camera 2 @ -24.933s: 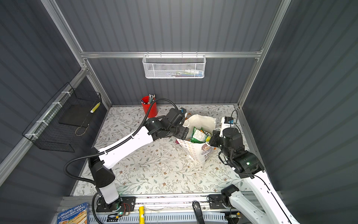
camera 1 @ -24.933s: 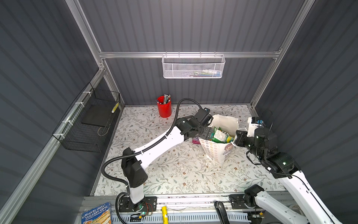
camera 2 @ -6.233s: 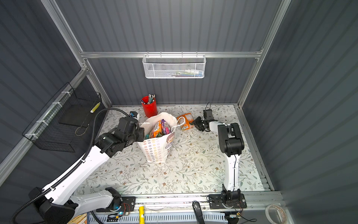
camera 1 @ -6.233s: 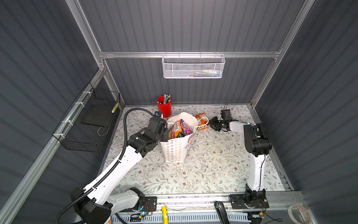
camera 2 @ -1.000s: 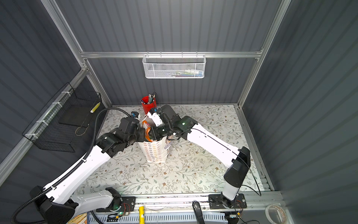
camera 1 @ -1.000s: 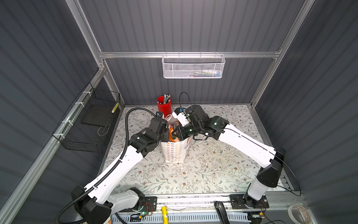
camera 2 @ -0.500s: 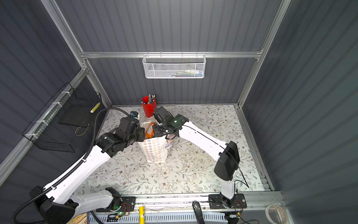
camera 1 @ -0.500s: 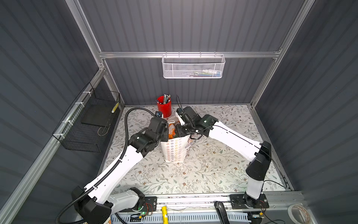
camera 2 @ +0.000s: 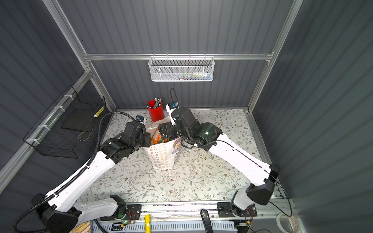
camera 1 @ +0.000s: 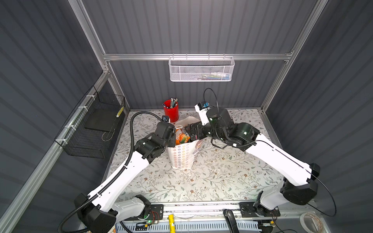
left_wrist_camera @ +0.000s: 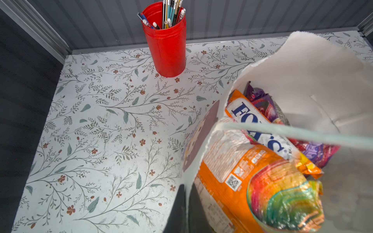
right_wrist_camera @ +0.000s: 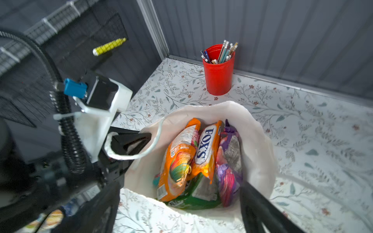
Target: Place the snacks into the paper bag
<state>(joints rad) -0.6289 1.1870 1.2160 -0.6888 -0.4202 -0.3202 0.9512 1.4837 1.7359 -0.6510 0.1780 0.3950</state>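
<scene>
Snacks (right_wrist_camera: 205, 149), orange, purple and green, on end inside the paper bag (camera 1: 182, 155), upright on the surface (camera 1: 222, 171). Right pincer (right_wrist_camera: 178, 187) spread wide, empty, just above the bag's mouth and the packets. Left pincer (right_wrist_camera: 139, 139) closed on the bag's rim, beside the packets.

In the paper bag (right_wrist_camera: 260, 145) below me, I read only "FOX'S", in blue capitals on the white band of an orange packet (right_wrist_camera: 206, 147), while a second orange packet (right_wrist_camera: 178, 161) beside it shows a QR code and print too small to read.
</scene>
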